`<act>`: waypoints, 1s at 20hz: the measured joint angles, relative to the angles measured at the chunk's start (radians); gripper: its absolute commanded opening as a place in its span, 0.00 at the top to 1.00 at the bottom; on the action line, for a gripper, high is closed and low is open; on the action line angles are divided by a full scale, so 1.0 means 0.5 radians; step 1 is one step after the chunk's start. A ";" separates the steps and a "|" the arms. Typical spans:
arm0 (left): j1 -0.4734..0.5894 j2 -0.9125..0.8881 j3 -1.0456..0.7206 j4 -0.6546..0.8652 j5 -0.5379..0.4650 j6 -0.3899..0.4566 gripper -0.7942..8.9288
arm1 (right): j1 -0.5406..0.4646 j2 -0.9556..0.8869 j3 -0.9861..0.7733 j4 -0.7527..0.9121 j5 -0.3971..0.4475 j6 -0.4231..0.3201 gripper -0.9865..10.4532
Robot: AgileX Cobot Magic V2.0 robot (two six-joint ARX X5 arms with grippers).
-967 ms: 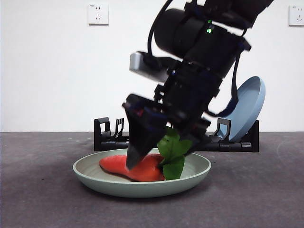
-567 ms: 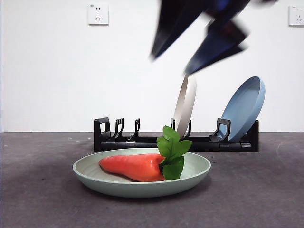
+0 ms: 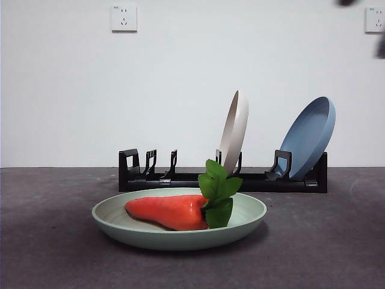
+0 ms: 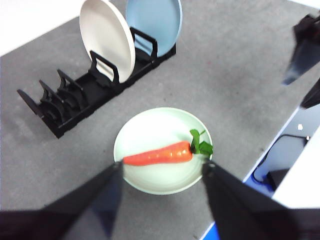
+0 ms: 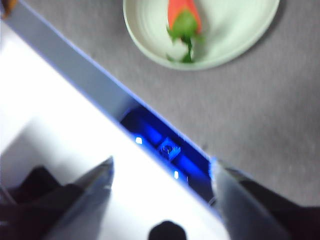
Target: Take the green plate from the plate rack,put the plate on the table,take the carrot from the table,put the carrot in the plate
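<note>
The carrot (image 3: pixel 169 212) lies on its side in the green plate (image 3: pixel 114 220), its tapered tip pointing one way and its tuft of green leaves (image 3: pixel 218 194) rising at the thick end, close to the plate's rim. The plate sits flat on the table (image 3: pixel 54 253), just in front of the plate rack (image 3: pixel 150 179) and apart from it.

In the rack, a cream plate (image 3: pixel 233 132) stands on edge near the middle, and a blue plate (image 3: pixel 310 137) leans at the end beside it. The brackets at the other end of the rack hold nothing. Behind the rack is a white wall with a socket (image 3: pixel 124 17) high up and a second one (image 3: pixel 375 19) at the far upper corner.

Nothing stands between the carrot and the open space above it. The left pincer (image 4: pixel 160 167) hangs high over the table with its jaws spread wide and empty, the plate and carrot showing between them from above. The right pincer (image 5: pixel 161 167) is also released and holds nothing; it is off past the table's edge, over a white surface and a blue-lit strip, with the leafy end of the carrot and part of the plate seen beyond. In the front view only a dark blur of an arm (image 3: pixel 381 45) shows at the upper corner.
</note>
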 measured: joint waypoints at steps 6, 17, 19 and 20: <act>0.000 0.000 0.000 -0.037 0.000 0.000 0.93 | 0.000 -0.047 0.000 -0.040 0.001 0.000 0.92; 0.000 0.000 0.000 -0.037 -0.006 0.000 0.92 | -0.001 -0.047 0.000 -0.038 0.002 0.030 0.91; 0.000 0.000 0.000 -0.037 -0.006 0.000 0.92 | -0.001 -0.047 0.000 -0.038 0.002 0.030 0.91; 0.000 0.000 0.000 -0.037 -0.006 0.000 0.92 | -0.001 -0.047 0.000 -0.038 0.002 0.031 0.91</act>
